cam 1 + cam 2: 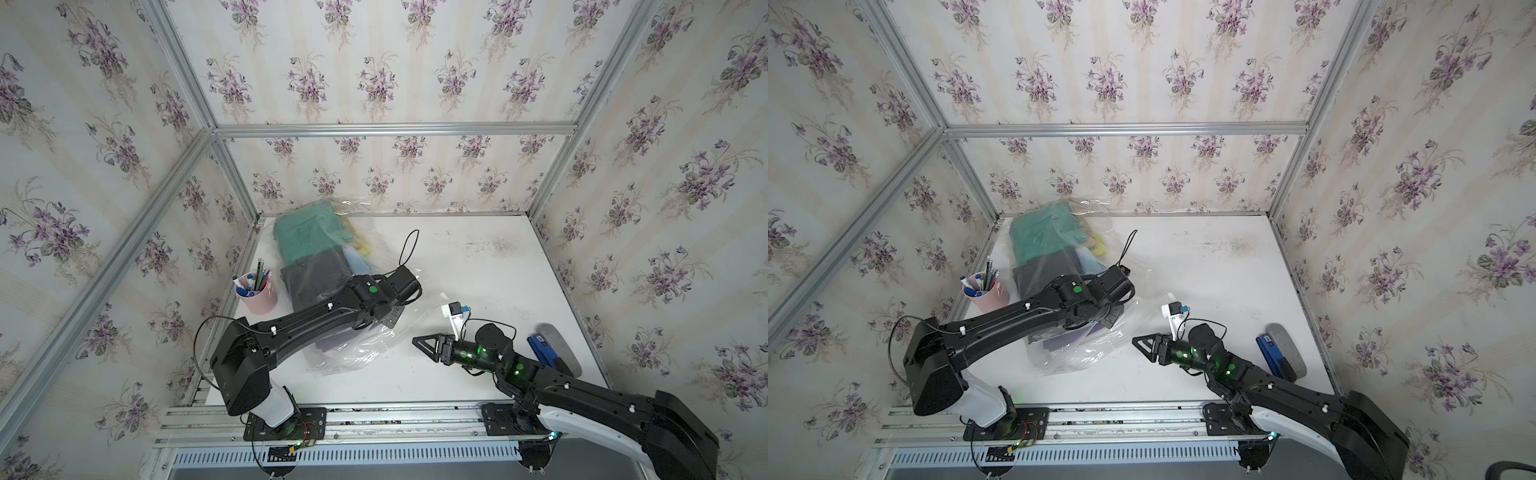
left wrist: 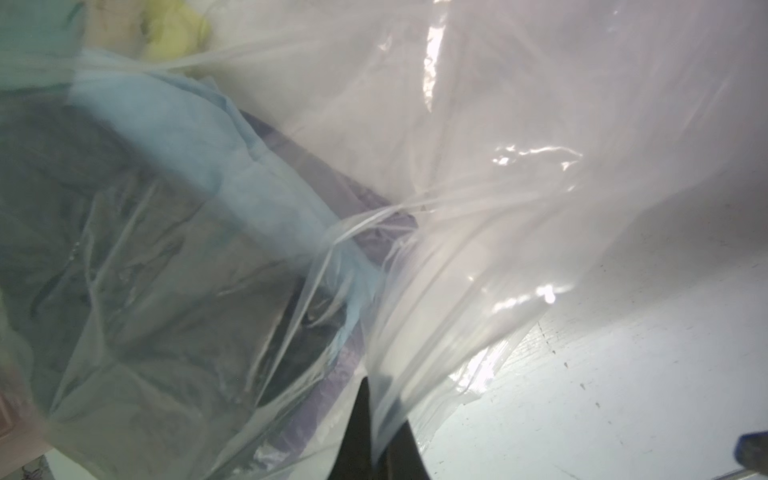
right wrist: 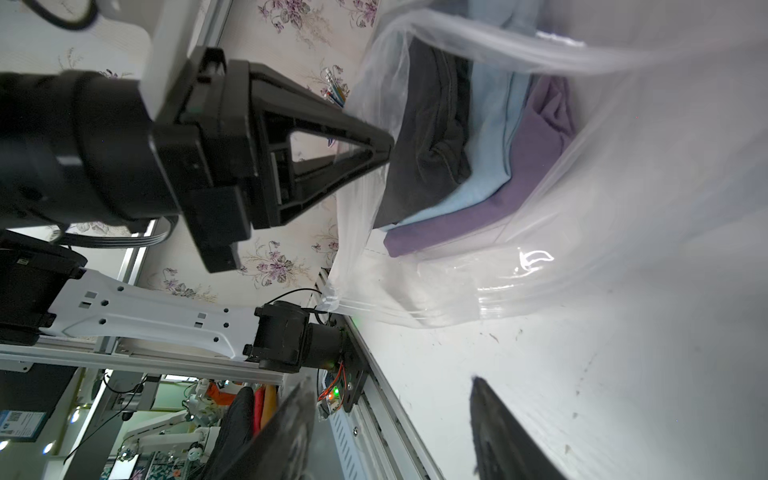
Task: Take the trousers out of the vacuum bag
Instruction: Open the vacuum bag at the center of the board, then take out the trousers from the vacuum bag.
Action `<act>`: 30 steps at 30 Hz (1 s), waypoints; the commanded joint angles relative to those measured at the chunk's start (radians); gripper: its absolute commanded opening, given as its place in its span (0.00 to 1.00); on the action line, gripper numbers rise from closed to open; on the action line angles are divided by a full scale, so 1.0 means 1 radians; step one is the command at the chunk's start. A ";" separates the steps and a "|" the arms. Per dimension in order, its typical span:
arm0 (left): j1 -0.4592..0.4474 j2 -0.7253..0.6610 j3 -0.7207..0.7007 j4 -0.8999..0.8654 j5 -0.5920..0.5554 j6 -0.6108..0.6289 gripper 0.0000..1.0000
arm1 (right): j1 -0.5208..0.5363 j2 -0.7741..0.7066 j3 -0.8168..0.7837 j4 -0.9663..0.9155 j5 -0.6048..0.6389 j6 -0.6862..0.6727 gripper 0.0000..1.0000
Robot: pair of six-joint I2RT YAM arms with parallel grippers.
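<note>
My left end effector (image 3: 384,156) clenched on bag (image 3: 582,249) lip, right end effector (image 1: 417,341) released, empty. I'd lift lip higher, slide right in low, pinch grey trousers (image 3: 432,158) edge.

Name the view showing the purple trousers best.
Right wrist: the purple trousers show sharp and large. Left wrist gives a hazy strip; both top views, just an edge by the left arm.

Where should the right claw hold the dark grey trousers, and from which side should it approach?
Probably the folded end of the dark grey trousers facing the open mouth of the vacuum bag, entering from the right arm's side. The left claw holds the upper film up, and this pair lies topmost, over the light blue pair and purple pair, leaving that end exposed.
</note>
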 commanded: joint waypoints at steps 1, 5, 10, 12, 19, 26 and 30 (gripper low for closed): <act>0.013 -0.025 0.012 -0.047 -0.034 0.015 0.00 | 0.056 0.118 0.034 0.203 0.117 0.058 0.54; 0.031 -0.048 0.035 -0.056 -0.029 0.027 0.00 | 0.102 0.286 0.118 0.236 0.178 0.082 0.48; 0.058 -0.049 0.073 -0.067 -0.034 0.041 0.00 | 0.131 0.434 0.217 0.217 0.282 0.132 0.47; 0.074 -0.050 0.084 -0.067 -0.027 0.048 0.00 | 0.137 0.492 0.254 0.205 0.305 0.151 0.49; 0.122 -0.046 0.104 -0.059 -0.001 0.066 0.00 | 0.140 0.645 0.360 0.214 0.333 0.171 0.54; 0.138 -0.047 0.110 -0.042 0.018 0.068 0.00 | 0.141 0.754 0.463 0.169 0.362 0.161 0.58; 0.140 -0.053 0.110 -0.038 0.024 0.066 0.00 | 0.137 0.808 0.511 0.133 0.384 0.162 0.59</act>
